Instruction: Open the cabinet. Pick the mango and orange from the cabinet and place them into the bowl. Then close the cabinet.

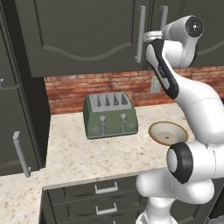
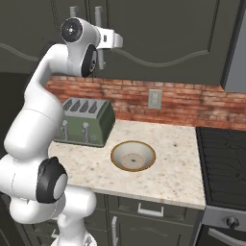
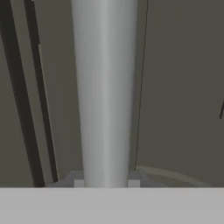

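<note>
**Hand view says it all: the bar is pinched, now it's about the pull**

Hand view has the silver handle point(image 3: 105, 92) running straight up from between the gripper point(image 3: 105, 183) tips, so the hand is clamped on it, one tip either side of the bar. The seam between the two doors sits just to one side of the bar in that view.

From the left base view, the cabinet point(image 1: 83, 35) is closed, both doors flush. The arm reaches up to the pair of handles at the middle seam, and the hand grips the right one of the two bars.

How to do this step well, as a judgement: the door swings on a hinge at its far edge, so the hand should pull back toward the robot along an arc, not dead straight, and let the wrist turn with the door. A straight tug risks the tips sliding along the smooth bar.

Below the hand, on the counter, the bowl point(image 2: 133, 156) sits just beside the green toaster point(image 2: 84, 120), not touching it. Mango and orange are presumably behind the doors.
</note>
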